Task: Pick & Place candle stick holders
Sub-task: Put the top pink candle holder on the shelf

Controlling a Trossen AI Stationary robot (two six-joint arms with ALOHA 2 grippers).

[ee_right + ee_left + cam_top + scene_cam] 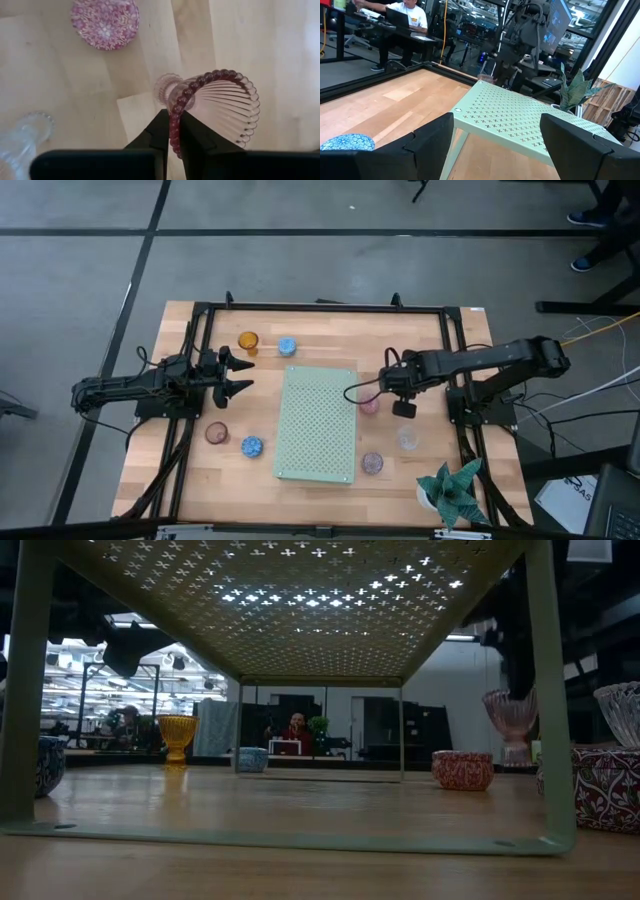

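My right gripper [172, 131] points down, shut on a pink ribbed glass candle stick holder [215, 107], which it holds up just right of the pale green perforated board [317, 423]. Nearby stand a clear holder [406, 439] and a mauve patterned one [372, 464]. An amber holder [248, 341] and a blue one [287, 346] are at the far side. A brownish one [216, 432] and another blue one [252, 446] stand left of the board. My left gripper [240, 375] waits open at the left, pointing level at the board. My right gripper pinches the pink holder's beaded rim [175, 112] between its two fingers, one inside the bowl and one outside on the foot's side. The fingers come from above, pointing down. The holder tilts below them, and its foot [515, 755] looks just clear of the table.
A paper-like green plant in a white pot [452, 490] stands at the near right corner. The board stands on legs, with room beneath it. The low view shows a red patterned holder [462, 770] to the right of the board. People sit at desks behind the table.
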